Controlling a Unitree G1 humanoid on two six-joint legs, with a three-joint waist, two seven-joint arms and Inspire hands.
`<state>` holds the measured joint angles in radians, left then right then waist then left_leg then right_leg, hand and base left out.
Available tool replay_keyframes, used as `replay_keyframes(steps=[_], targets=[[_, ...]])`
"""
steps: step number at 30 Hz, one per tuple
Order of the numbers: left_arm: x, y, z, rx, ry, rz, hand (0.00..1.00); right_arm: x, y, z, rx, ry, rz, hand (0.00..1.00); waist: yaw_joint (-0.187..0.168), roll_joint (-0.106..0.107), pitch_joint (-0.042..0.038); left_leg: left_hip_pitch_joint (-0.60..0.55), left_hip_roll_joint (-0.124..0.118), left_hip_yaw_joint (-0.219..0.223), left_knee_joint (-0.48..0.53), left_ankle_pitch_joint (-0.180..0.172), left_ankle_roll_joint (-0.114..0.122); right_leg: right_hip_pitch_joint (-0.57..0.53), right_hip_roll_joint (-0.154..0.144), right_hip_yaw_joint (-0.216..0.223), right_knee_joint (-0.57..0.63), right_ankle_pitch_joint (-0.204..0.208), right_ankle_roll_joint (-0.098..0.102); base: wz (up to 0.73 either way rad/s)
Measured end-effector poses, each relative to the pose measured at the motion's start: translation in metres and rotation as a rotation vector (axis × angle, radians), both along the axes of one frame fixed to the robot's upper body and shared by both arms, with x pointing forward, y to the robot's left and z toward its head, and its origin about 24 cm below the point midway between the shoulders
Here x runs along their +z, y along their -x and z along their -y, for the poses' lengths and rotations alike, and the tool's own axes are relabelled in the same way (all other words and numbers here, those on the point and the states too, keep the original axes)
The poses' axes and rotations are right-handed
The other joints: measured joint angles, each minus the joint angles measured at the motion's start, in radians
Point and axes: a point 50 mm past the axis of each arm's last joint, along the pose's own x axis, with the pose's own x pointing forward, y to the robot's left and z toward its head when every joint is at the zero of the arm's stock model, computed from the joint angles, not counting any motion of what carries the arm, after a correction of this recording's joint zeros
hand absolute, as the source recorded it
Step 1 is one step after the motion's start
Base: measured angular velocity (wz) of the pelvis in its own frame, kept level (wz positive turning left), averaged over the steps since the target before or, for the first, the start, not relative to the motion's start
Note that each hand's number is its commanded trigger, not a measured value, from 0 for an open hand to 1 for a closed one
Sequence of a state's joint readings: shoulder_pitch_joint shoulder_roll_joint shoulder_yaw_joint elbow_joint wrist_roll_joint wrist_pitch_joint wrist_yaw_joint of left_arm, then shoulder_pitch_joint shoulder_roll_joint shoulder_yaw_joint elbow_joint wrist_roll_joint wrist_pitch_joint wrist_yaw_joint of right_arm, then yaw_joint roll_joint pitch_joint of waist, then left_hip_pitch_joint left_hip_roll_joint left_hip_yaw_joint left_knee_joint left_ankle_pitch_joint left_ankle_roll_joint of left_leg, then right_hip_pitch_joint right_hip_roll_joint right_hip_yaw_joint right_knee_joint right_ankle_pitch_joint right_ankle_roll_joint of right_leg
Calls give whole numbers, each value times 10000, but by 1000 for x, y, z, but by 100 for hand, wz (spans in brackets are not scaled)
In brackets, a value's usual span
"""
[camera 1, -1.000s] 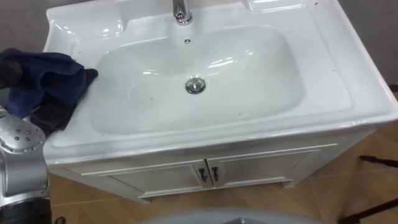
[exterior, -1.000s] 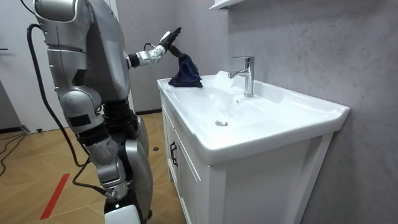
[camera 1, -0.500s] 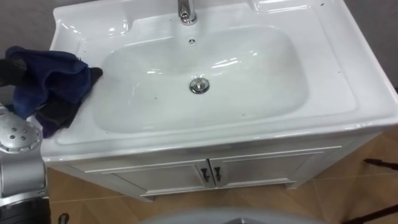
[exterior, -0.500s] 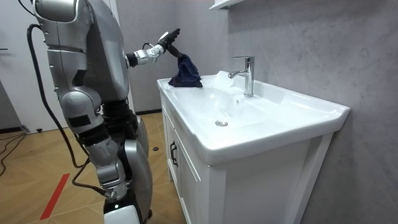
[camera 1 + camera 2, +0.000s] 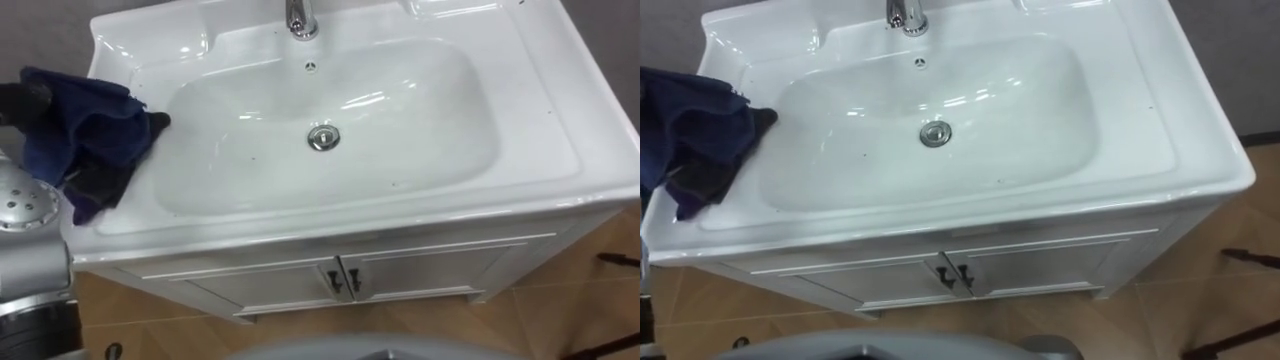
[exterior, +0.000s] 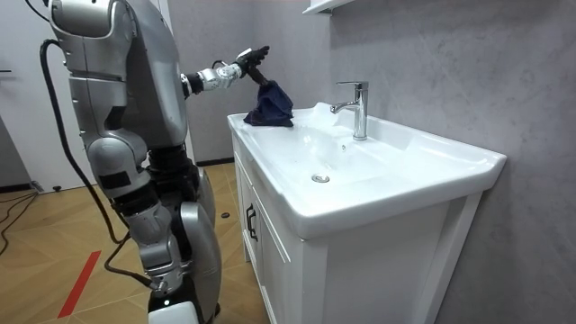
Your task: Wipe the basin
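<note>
Blue cloth (image 5: 90, 135) in left hand (image 6: 243, 64)

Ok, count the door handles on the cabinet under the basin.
2: the left door handle and the right door handle, side by side below the basin.

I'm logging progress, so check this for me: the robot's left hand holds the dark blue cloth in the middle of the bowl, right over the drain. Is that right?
Not quite. The left hand does hold the dark blue cloth, but the cloth lies on the left rim of the basin, not over the drain. The left eye view shows the cloth well apart from the drain.
</note>
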<state>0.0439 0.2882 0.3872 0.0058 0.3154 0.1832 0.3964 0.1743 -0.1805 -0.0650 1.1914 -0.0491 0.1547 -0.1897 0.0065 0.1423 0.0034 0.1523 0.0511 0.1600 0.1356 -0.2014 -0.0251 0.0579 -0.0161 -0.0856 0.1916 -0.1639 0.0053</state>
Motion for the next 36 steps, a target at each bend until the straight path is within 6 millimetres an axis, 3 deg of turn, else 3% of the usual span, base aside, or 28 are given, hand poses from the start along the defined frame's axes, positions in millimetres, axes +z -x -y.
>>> replay_keyframes(steps=[8,14,21,27,28,36], targets=[[-53,10,1,-881,1463,-3091,0,1,-8,3,55,-201,302,0,-38,-99,-14,2,-6,-20,26,1,1,14,-5,3,-49,-9,1,1],[-59,10,1,-1245,1805,-3547,0,3,-12,5,32,-153,488,0,-34,-134,-10,4,-7,-60,97,0,2,82,-17,-36,-57,-8,1,2],[-53,11,-6,-1051,1494,-3449,0,3,-16,6,13,-39,695,0,23,13,-66,-11,-6,-74,77,-1,0,115,4,16,-58,-8,1,0],[-47,10,-7,-895,910,-3380,0,3,-17,6,-163,-13,924,0,20,163,-50,-24,-6,-72,71,-1,0,153,4,12,-26,4,7,0],[-43,9,-7,-866,824,-3236,0,4,-17,7,-228,-5,932,0,31,125,-17,-28,-6,-72,69,-1,0,135,4,12,-10,3,7,0],[5,10,-15,131,-1133,-1305,0,4,-8,9,-411,93,805,0,17,56,-21,-23,-22,-67,91,-1,0,104,-21,14,-4,-9,14,0]])
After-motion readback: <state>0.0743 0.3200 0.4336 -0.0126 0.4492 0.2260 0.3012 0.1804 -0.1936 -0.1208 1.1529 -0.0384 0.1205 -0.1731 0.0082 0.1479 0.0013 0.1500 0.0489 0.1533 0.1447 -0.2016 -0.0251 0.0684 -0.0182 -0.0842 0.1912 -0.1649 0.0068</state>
